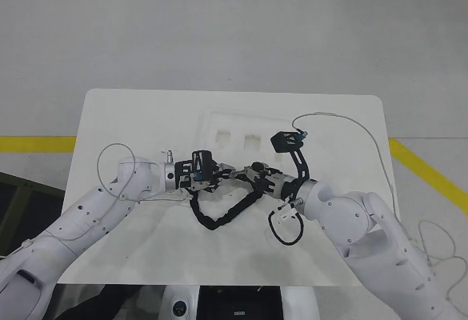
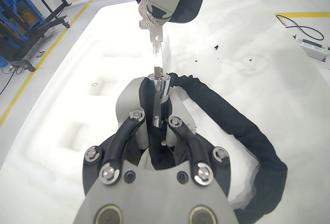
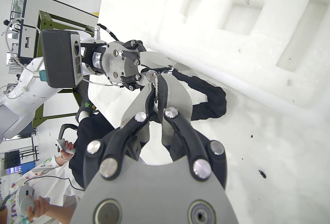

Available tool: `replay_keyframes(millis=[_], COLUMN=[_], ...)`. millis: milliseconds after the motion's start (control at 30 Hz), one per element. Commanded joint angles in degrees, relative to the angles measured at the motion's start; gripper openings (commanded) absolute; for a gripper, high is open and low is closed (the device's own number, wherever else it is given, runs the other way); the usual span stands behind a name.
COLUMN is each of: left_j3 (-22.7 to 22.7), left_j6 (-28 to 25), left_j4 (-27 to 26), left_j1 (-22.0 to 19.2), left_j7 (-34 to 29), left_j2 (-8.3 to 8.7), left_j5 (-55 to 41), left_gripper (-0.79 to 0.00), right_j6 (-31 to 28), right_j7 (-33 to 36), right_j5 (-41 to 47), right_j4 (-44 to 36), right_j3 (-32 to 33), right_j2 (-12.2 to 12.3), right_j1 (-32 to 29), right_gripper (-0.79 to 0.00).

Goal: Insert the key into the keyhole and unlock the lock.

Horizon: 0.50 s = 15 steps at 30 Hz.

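The lock (image 2: 160, 87) is clamped by its chrome barrel in the closed left claw (image 2: 156, 104) over the middle of the table (image 1: 138, 120), keyhole face turned toward the other arm so that a straight entry is offered, while its black-sleeved cable (image 2: 232, 119) hangs down onto the table. The key (image 2: 154, 37) is pinched by its head in the closed right claw (image 2: 157, 12), blade lined up with the barrel and tip at the keyhole. Insertion is judged barely begun, and no turning is possible until the blade is seated.
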Motion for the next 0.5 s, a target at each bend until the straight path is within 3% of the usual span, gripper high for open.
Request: replay_keyframes(millis=[0, 467], left_j3=[0.0, 0.0], left_j6=[0.0, 0.0], left_j4=[0.0, 0.0], left_j1=[0.0, 0.0], left_j7=[0.0, 0.0], left_j2=[0.00, 0.00], left_j5=[0.0, 0.0], left_gripper=[-0.785, -0.785], right_j6=[0.2, 0.3], right_j7=[0.1, 0.6], right_j5=[0.0, -0.9], right_j4=[0.0, 0.0], right_j3=[0.1, -1.1], right_j2=[0.0, -0.6], right_j1=[-0.1, 0.9], right_gripper=[-0.785, -0.785])
